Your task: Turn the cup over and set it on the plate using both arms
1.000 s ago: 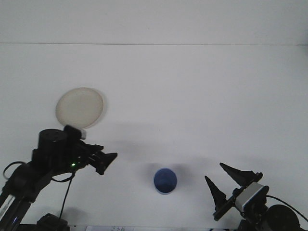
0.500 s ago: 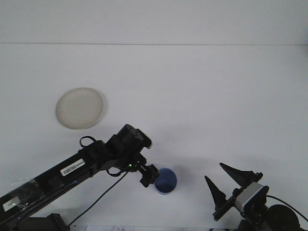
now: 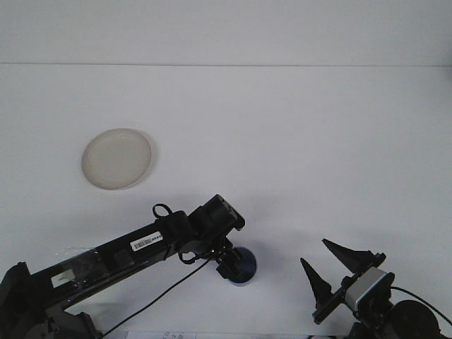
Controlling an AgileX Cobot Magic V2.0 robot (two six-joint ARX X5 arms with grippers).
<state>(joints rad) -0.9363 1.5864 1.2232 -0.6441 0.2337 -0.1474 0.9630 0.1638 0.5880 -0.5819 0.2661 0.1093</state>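
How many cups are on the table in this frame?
1: a blue cup near the front centre of the table, partly covered by the left claw. No others visible; nothing else looks large enough to hide one.

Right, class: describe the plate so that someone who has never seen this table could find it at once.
Start with the white table and look to its left half. There, beyond the left arm stretched across the near edge, lies the plate, with bare table all round it. It is the only flat, round, cream disc; the blue cup is small and dark.
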